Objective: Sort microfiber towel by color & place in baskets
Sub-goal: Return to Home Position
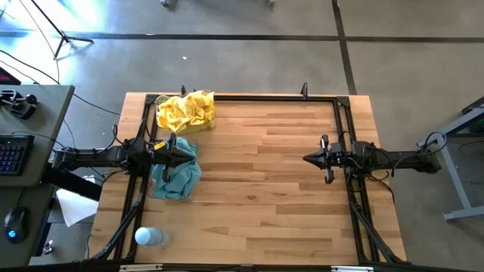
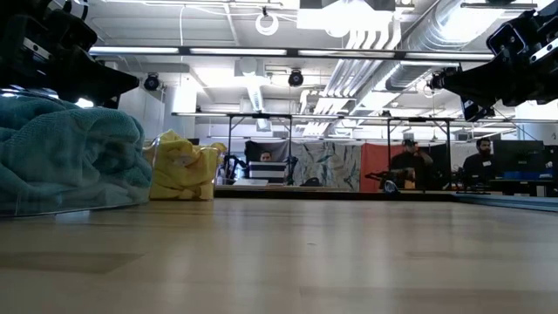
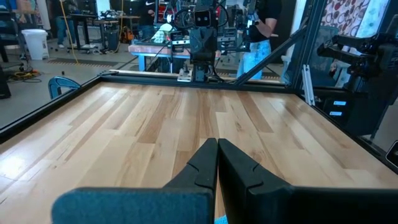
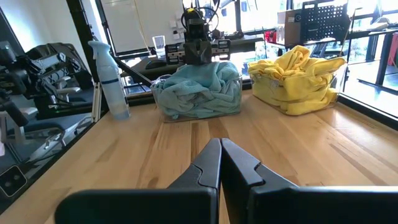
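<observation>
Seen from above, the wooden table (image 1: 265, 174) has all the cloths on its left side. A heap of yellow towels (image 1: 187, 110) sits at the far-left corner, and a mound of teal towels (image 1: 178, 175) lies just nearer along the same edge. The left hand (image 1: 181, 148) hangs over the far part of the teal mound and points right. The right hand (image 1: 308, 158) hovers over bare wood toward the right side, points left, and is well apart from both heaps. A pale spray bottle (image 1: 149, 236) stands at the near-left corner, inside the black frame (image 1: 265, 98) that borders the table. At table height, the teal cloths fill the near basket (image 2: 70, 204), whose clear wall shows at the left. Beyond it the yellow ones sit in the far basket (image 2: 210, 170). Both arms are raised above the wood at the upper corners, and three people (image 2: 413, 159) are in the room behind. The left wrist view shows that arm's fingers (image 3: 202, 165) clenched together, with nothing between them, and bare planks beyond. The right wrist view shows its fingers (image 4: 208, 165) pressed together and empty in the same way. Across the table from them, the teal pile bulges over its basket's rim, the yellow pile sits in the basket beside it, and the bottle stands on the teal basket's other side.
</observation>
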